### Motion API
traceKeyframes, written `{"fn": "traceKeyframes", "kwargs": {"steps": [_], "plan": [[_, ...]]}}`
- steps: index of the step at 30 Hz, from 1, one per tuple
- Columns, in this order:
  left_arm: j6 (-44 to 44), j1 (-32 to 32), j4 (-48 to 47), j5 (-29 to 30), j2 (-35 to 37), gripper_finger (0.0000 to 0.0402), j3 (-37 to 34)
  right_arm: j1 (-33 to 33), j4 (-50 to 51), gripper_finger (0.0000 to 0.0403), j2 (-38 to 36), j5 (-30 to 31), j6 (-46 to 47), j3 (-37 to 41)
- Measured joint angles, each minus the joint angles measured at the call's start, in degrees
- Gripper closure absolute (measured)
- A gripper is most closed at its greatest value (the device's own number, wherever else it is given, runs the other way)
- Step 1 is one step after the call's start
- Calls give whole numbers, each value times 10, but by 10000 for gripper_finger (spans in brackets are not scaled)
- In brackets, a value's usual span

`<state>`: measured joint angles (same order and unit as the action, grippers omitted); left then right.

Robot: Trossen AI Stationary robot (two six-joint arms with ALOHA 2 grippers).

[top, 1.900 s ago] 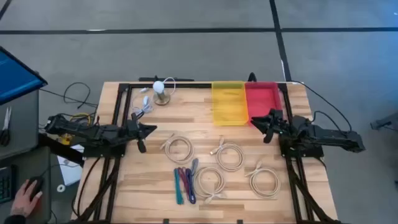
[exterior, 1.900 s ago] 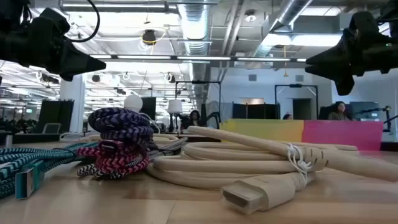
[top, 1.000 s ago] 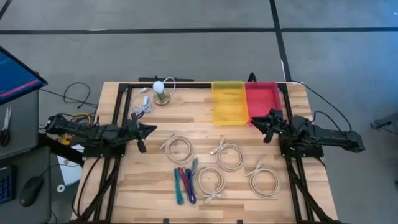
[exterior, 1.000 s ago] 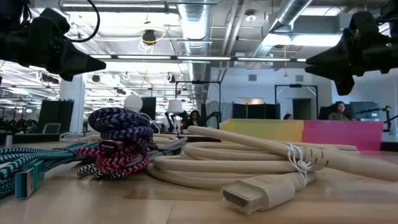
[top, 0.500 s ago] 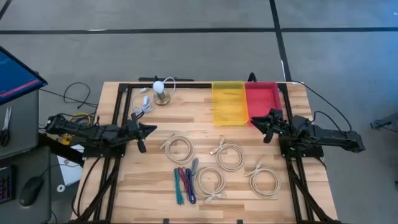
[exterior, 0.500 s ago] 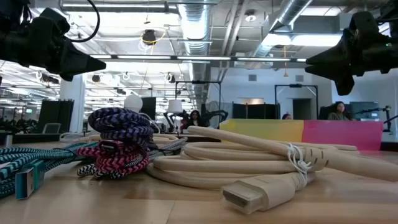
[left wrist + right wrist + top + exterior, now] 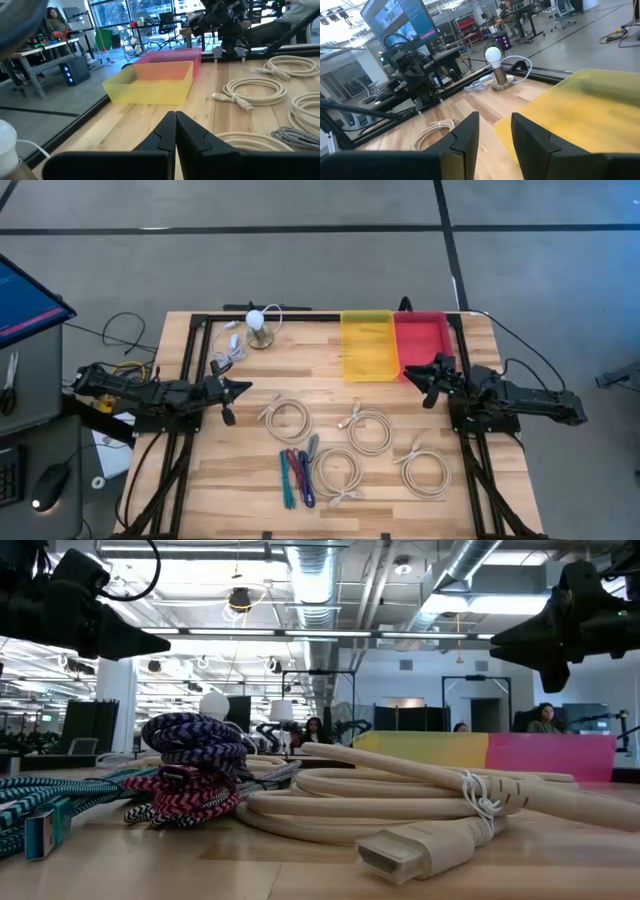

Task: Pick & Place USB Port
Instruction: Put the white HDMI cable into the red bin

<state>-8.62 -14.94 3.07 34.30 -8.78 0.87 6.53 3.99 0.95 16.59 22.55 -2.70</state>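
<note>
Three braided USB cables, teal, pink and purple [image 7: 296, 474], lie side by side on the table near its near edge; in the low view they sit bundled [image 7: 190, 775]. Cream cable coils [image 7: 289, 420] [image 7: 369, 430] [image 7: 427, 472] lie flat around them. A yellow bin [image 7: 368, 346] and a red bin [image 7: 425, 338] stand at the far edge. My left gripper [image 7: 240, 388] [image 7: 175, 131] hovers shut over the table's left part, left of the coils. My right gripper [image 7: 410, 376] [image 7: 495, 135] hovers open beside the bins' near right corner.
A white bulb lamp on a round base [image 7: 258, 323] with its white cord stands at the far left. A cream coil with its plug [image 7: 400, 850] fills the low view's foreground. Bare wood shows between the bins and the coils [image 7: 330, 395].
</note>
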Motion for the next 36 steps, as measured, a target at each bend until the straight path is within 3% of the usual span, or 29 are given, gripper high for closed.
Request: {"fn": "traceKeyframes", "kwargs": {"steps": [31, 36], "plan": [[6, 0, 13, 0, 0, 396, 0, 0, 0, 296, 0, 0, 0, 0], [95, 0, 17, 0, 0, 396, 0, -3, 0, 296, 0, 0, 28, 0]]}}
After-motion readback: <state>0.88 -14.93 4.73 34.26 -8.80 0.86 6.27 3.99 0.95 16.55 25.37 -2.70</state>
